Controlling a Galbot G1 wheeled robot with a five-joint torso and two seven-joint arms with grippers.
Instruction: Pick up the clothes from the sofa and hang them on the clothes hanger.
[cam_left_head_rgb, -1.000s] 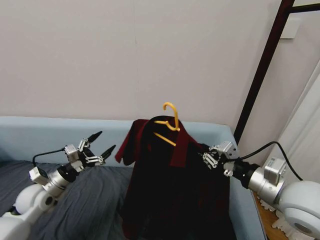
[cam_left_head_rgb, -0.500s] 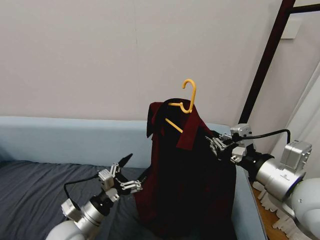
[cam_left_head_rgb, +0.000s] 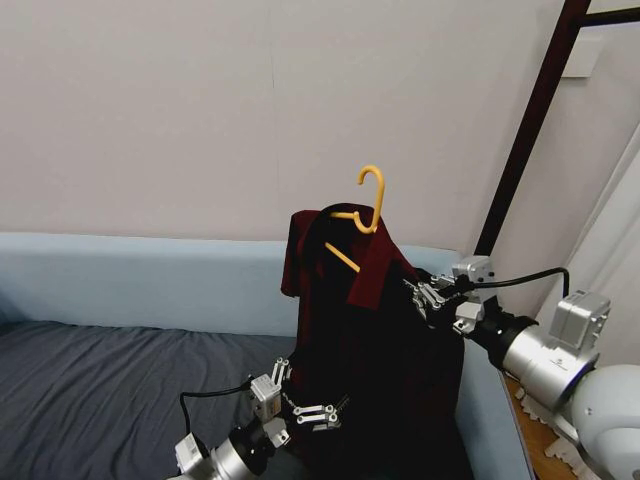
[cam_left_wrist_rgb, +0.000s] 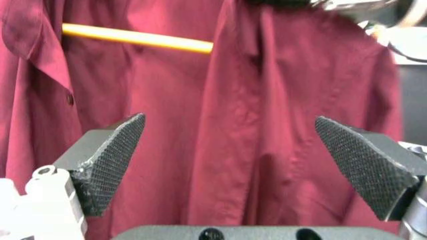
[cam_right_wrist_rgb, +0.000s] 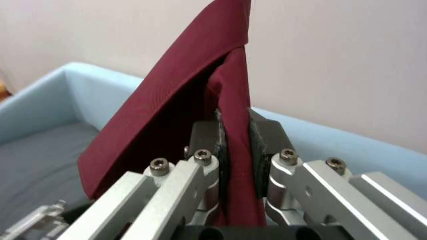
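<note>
- The dark red shirt (cam_left_head_rgb: 370, 350) is hanging on a yellow hanger (cam_left_head_rgb: 378, 200), lifted off the sofa and held up in front of the backrest, toward the sofa's right end.
- The shirt's collar is folding open, and the hanger's hook is sticking up above it, free of any rail.
- The right hand (cam_left_head_rgb: 425, 293) is reaching in from the right at shoulder height of the shirt. In the right wrist view the right hand (cam_right_wrist_rgb: 237, 130) is clenching a fold of the red fabric between its fingers.
- The left hand (cam_left_head_rgb: 312, 392) is hovering low in front of the shirt's lower half, with its fingers spread wide and gripping nothing.
- In the left wrist view the left hand (cam_left_wrist_rgb: 228, 120) is facing the shirt front. Both textured pads are standing apart from the cloth, and the hanger's yellow bar (cam_left_wrist_rgb: 137, 38) is crossing under the collar.
- The light blue sofa (cam_left_head_rgb: 130, 280) is running along the back of the scene, with its backrest against the wall.
- A dark grey seat cover (cam_left_head_rgb: 90, 390) is lying over the sofa seat, slightly wrinkled.
- A plain pale wall (cam_left_head_rgb: 200, 110) is taking up the upper half of the room.
- A dark slanted pole (cam_left_head_rgb: 525, 130) is rising at the right, from behind the sofa's end up past the top edge.
- Pale material (cam_left_head_rgb: 610, 230) is showing at the far right; I cannot tell whether it is a curtain or a panel.
- A small wooden surface (cam_left_head_rgb: 518, 430) is sitting beside the sofa's right end, behind the right arm.
</note>
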